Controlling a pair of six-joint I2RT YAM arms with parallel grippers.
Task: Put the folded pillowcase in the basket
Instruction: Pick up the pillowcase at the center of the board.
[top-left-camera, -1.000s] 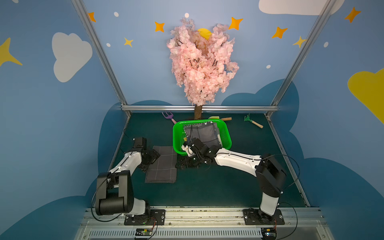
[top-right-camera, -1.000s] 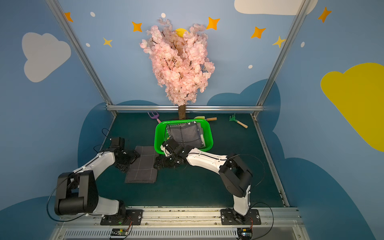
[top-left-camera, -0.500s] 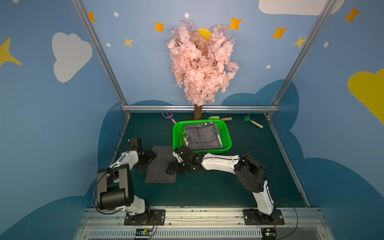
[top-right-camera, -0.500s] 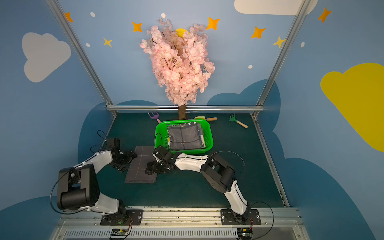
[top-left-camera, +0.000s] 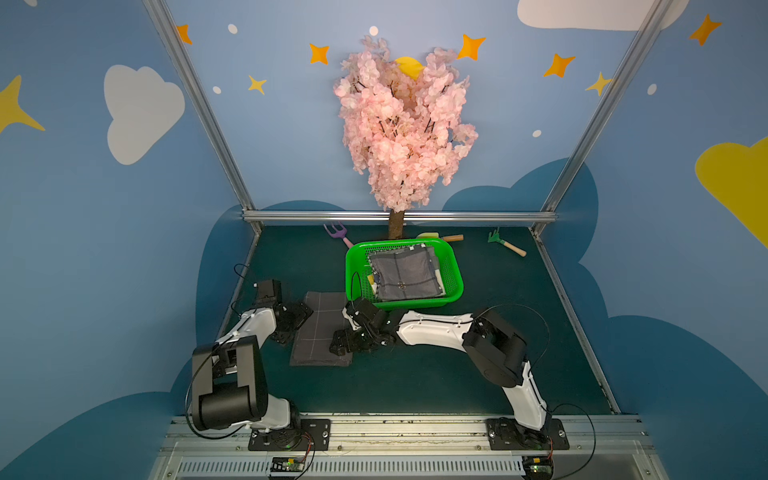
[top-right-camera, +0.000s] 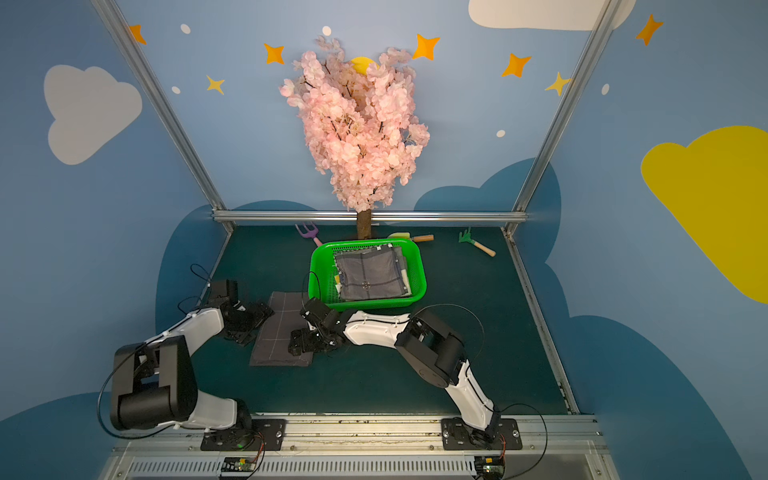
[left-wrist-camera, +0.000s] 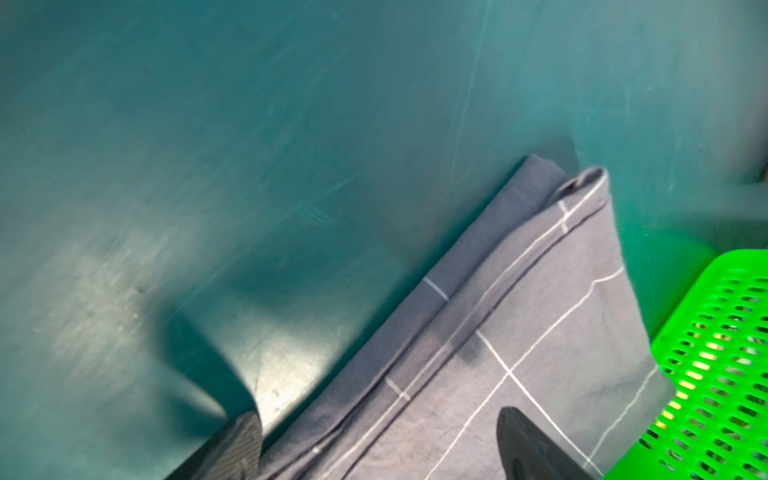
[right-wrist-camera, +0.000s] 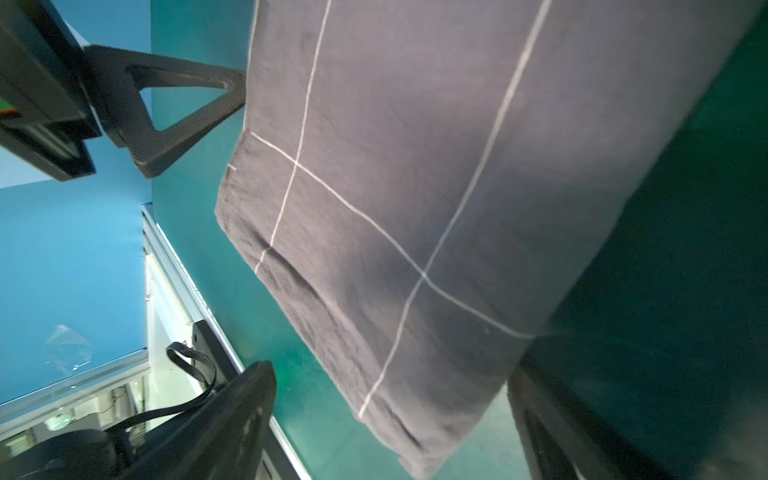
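The basket (top-left-camera: 415, 304) hadn't budged. Folded pillowcase (top-left-camera: 318, 336) lay flat just off the basket's near-left corner, outside it. My right gripper (top-left-camera: 343, 343) had dropped from the basket's front rim to the pillowcase, jaws apart. My left gripper (top-left-camera: 293, 322) sat at the side away from the basket, also spread wide.

Grey checked pillowcase (top-left-camera: 322, 332) flat beside green basket (top-left-camera: 455, 276).

The left arm is sitting folded at the elbow with its forearm pointing forward and the left pincer (top-left-camera: 296, 322) facing inward, jaws standing wide open, while the right arm is lying low and bent across toward it, the right pincer (top-left-camera: 343, 343) likewise standing wide open.
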